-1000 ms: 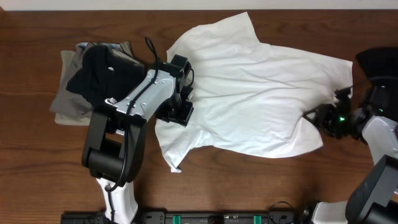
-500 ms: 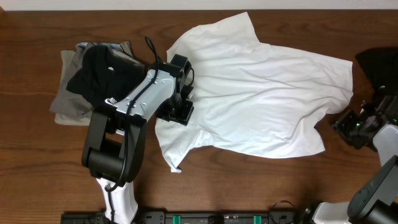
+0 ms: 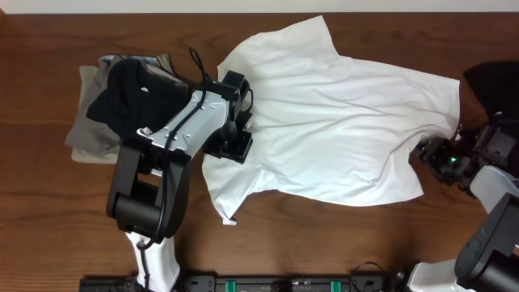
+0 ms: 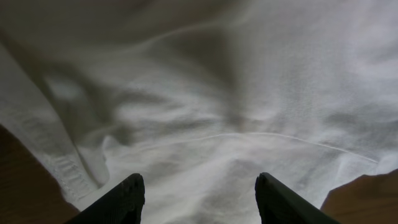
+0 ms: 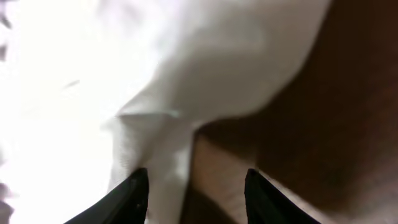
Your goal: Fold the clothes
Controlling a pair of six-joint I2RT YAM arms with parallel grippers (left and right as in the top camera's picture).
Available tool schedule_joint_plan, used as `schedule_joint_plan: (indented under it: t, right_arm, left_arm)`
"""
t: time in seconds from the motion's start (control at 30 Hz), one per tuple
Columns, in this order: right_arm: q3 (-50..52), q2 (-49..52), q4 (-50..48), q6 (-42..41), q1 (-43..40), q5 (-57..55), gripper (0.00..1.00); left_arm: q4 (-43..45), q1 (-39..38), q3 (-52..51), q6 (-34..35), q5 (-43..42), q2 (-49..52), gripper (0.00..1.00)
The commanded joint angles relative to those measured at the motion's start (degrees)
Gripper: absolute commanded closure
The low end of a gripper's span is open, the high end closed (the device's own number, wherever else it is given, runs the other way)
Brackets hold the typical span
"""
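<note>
The clothes here are chiefly a white T-shirt, spread wrinkled across the middle of the wooden table. My left gripper hovers over its left part; the left wrist view shows both dark fingers apart above white cloth, my left gripper open and holding nothing. My right gripper sits at the shirt's right edge, just off the cloth. In the right wrist view my right gripper is open, with the shirt's edge by the left finger and bare wood between the fingers.
A pile of black, grey and khaki garments lies at the left, behind the left arm. A black cloth lies at the right edge of the table. Both arm bases stand along the front edge.
My right gripper drew back to the right, away from the shirt's edge, then returned to it. The edge there has relaxed outward. The left arm has not moved.
</note>
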State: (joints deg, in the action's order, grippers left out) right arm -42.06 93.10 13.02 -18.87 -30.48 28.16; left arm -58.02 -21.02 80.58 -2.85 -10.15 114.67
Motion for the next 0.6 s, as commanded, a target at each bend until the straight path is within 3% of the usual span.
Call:
schedule_joint_plan:
  t: [0.0,0.57]
  right_arm:
    - [0.28,0.46,-1.66,-1.38,0.85,2.34,0.54]
    - [0.28,3.04,-5.09,-2.54,2.69,-7.26,0.69]
  left_arm:
    - [-0.09,0.2,-0.2,-0.07,0.09,-0.07,0.41]
    - [-0.11,0.2,-0.2,0.13,0.09,-0.07,0.41]
